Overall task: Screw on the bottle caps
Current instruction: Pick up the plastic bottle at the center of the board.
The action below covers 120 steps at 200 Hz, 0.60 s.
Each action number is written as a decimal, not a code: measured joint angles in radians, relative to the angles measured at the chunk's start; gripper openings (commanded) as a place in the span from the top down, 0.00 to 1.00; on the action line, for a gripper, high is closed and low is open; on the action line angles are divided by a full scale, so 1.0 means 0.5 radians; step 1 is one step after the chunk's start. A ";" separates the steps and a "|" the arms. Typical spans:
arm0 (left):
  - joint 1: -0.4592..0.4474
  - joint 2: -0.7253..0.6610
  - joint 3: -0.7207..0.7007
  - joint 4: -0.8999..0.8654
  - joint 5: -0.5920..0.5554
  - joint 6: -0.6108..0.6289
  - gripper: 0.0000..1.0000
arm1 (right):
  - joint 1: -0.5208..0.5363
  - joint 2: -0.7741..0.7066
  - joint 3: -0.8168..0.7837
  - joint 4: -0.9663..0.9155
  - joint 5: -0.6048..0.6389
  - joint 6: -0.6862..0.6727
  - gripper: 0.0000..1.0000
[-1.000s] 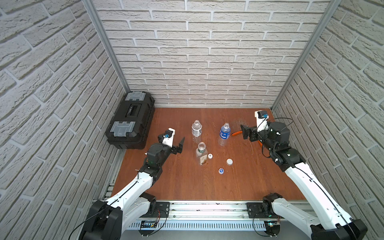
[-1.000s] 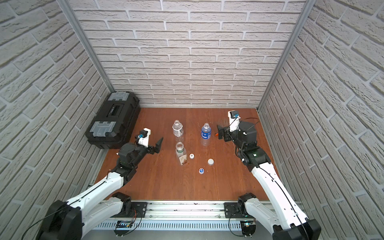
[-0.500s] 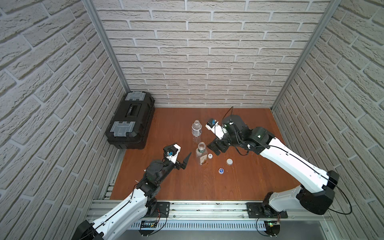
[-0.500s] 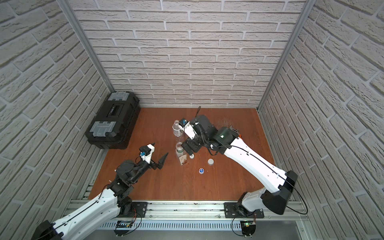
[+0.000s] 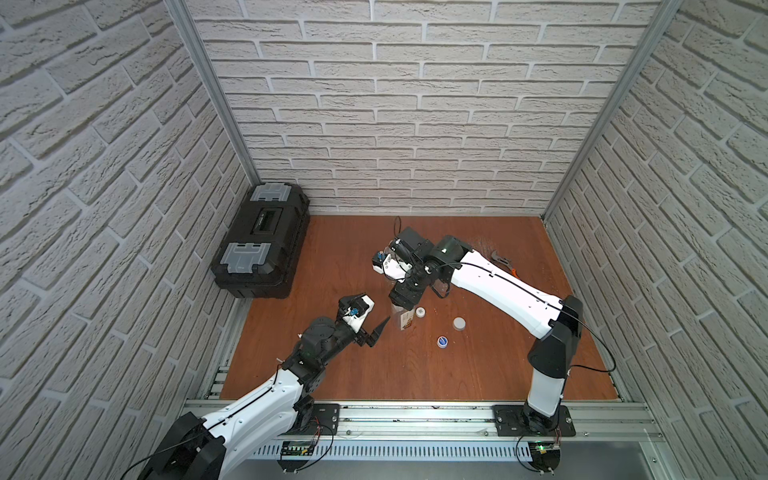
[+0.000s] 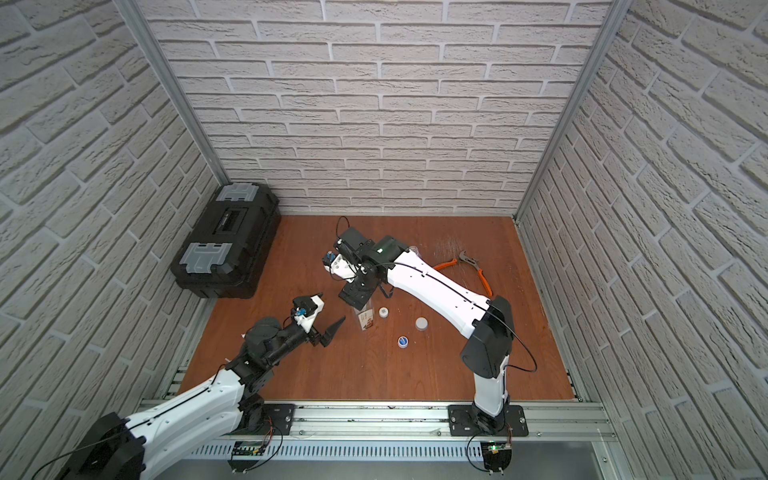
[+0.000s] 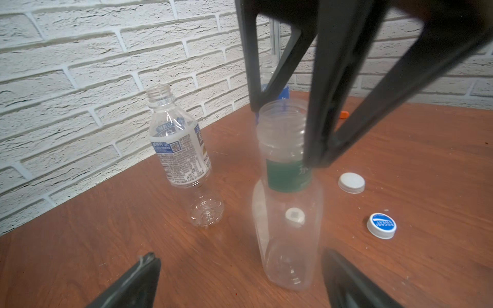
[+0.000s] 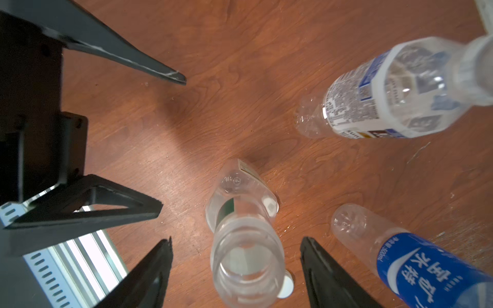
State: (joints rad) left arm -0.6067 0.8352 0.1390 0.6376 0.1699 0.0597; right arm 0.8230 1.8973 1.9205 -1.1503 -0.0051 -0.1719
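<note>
Squarish bottle [image 7: 288,234] uncapped | small white cap [image 5: 420,311] just beside | right gripper [image 8: 236,241] straddles neck

The brown wooden bench [image 5: 374,374] carries three uncapped bottles standing near its middle: a squarish bottle [image 7: 288,234], with a white-labelled bottle [image 7: 181,157] and a blue-labelled bottle [image 8: 416,266] nearer the far edge. Toward the right edge from the squarish bottle lie a small white cap [image 5: 420,311] just beside it, a wider white cap [image 5: 459,323] and a blue cap [image 5: 442,341]. Orange-handled pliers [image 6: 468,261] lie near the right edge. A black toolbox [image 5: 262,241] sits at the far left corner.
</note>
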 measured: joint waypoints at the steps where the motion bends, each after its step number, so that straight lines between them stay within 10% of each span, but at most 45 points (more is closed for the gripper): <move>1: 0.000 0.002 0.000 0.001 0.001 0.000 0.02 | 0.000 0.008 0.003 -0.005 0.000 -0.002 0.29; 120: 0.000 0.591 0.018 0.612 0.288 -0.041 0.02 | -0.018 0.069 0.040 -0.129 -0.071 0.066 0.87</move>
State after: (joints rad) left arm -0.6067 1.1309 0.1478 0.9436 0.3138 0.0391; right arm 0.8139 1.9316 1.9404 -1.2148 -0.0406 -0.1387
